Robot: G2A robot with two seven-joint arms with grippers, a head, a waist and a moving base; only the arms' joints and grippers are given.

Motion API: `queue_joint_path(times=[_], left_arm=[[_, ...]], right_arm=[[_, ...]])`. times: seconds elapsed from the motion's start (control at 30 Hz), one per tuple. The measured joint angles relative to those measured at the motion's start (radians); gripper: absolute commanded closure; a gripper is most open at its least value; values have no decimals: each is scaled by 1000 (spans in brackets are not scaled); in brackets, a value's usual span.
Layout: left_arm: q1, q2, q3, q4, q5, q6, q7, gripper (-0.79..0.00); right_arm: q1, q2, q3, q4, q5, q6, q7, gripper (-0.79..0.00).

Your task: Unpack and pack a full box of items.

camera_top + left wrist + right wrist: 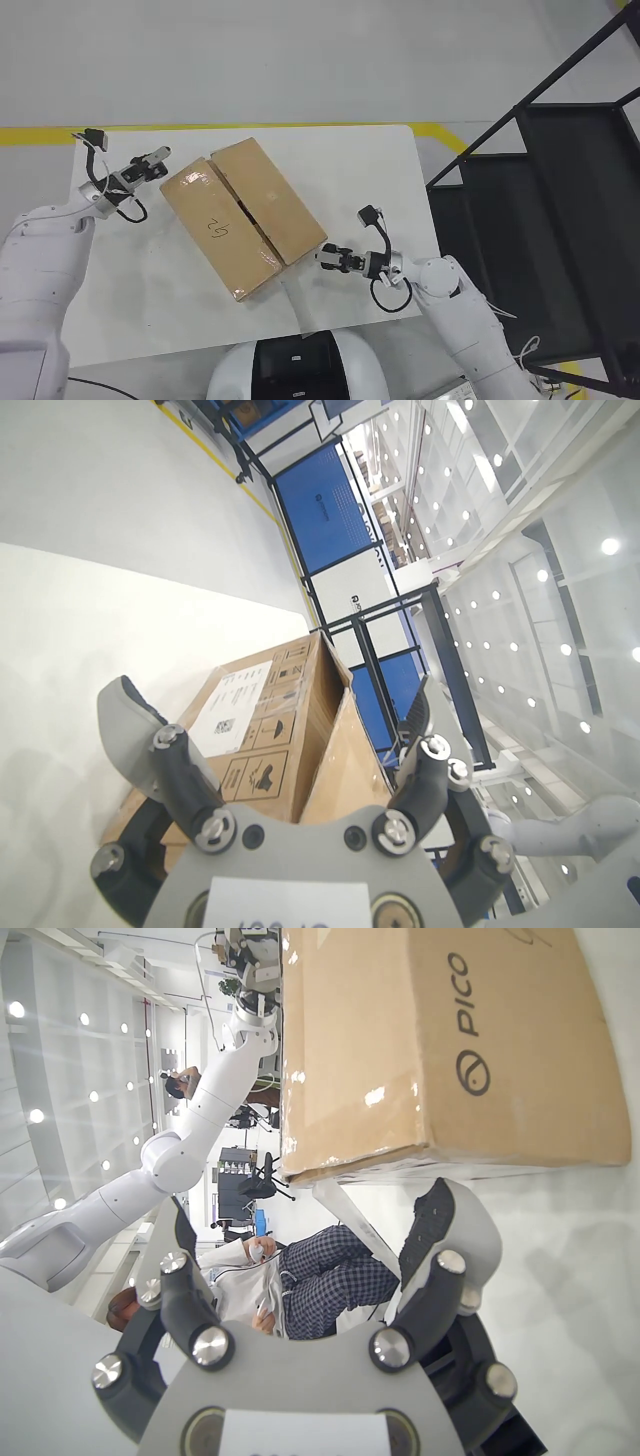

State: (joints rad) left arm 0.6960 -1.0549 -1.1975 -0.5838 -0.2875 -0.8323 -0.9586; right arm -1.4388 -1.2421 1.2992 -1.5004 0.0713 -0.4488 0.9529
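Note:
A closed brown cardboard box (243,215) lies askew in the middle of the white table (130,300). Its two top flaps meet along a seam, and one flap carries a handwritten mark. My left gripper (160,158) hangs open just off the box's far-left corner. In the left wrist view the box (280,720) stands straight ahead of the open gripper (275,710), with a narrow gap showing between the flaps. My right gripper (322,258) is open beside the near-right corner. In the right wrist view the box's printed side (425,1053) is just beyond the gripper (305,1223), not touching it.
Black metal steps (540,200) stand close off the table's right edge. A yellow floor line (300,127) runs behind the table. Bare tabletop lies left of and in front of the box.

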Motion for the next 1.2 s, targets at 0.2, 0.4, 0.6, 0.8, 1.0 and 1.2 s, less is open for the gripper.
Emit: queue_joint_path(times=[0.2,0.4,0.6,0.8,1.0,1.2], left_arm=[[60,29,-19,-94,-48,66,-95,-785],[147,65,-45,-217,-78,112,-142,-785],[252,107,-77,-361,-97,173,-203,-785],[335,138,-99,-452,-72,210,-240,-785],[379,153,-97,-503,-90,256,-286,-785],[404,168,-137,-511,-58,227,-248,-785]], right_arm=[[52,-2,-23,59,-25,15,-69,-785],[103,-8,-51,118,-37,14,-148,-785],[155,-10,-53,158,-50,0,-216,-785],[212,-8,-35,188,-59,-9,-268,-785],[265,-6,-26,209,-60,-8,-280,-785],[253,9,13,190,-81,30,-250,-785]])
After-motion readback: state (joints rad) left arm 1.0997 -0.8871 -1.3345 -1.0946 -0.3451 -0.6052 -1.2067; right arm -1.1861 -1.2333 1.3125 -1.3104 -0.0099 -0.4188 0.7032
